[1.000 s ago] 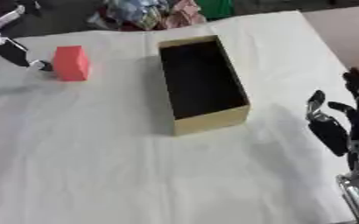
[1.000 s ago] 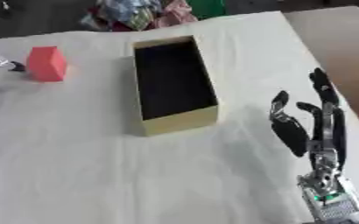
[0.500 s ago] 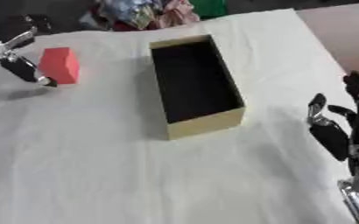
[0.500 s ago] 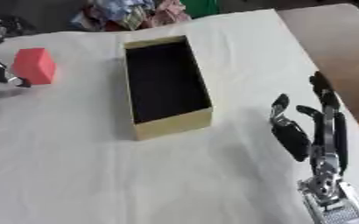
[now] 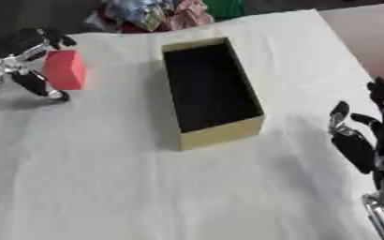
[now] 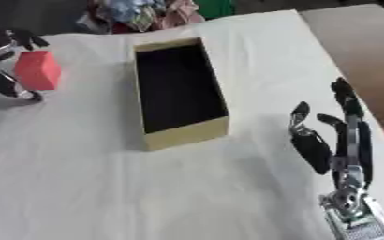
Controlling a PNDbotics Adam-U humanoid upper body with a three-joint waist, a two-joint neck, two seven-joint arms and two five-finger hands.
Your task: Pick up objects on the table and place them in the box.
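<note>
A red block (image 5: 64, 69) stands on the white cloth at the far left. My left hand (image 5: 19, 58) reaches in from the left edge and is curled round it, with fingers (image 5: 54, 38) over its far top edge and the thumb (image 5: 41, 88) against its near left side. Whether the block is off the cloth I cannot tell. To the right of the block lies an open tan box (image 5: 221, 133), long and narrow, with a dark inside and nothing in it. My right hand (image 6: 336, 140) rests open at the lower right, fingers up, away from the box.
A heap of colourful packets (image 5: 150, 14) and a green thing (image 5: 225, 6) lie past the cloth's far edge. Bare brown tabletop (image 6: 351, 42) shows at the far right. White cloth (image 5: 146, 187) covers the near table.
My left hand has come in from the left and closed round the red block, which has not visibly shifted. The right hand has stayed in place.
</note>
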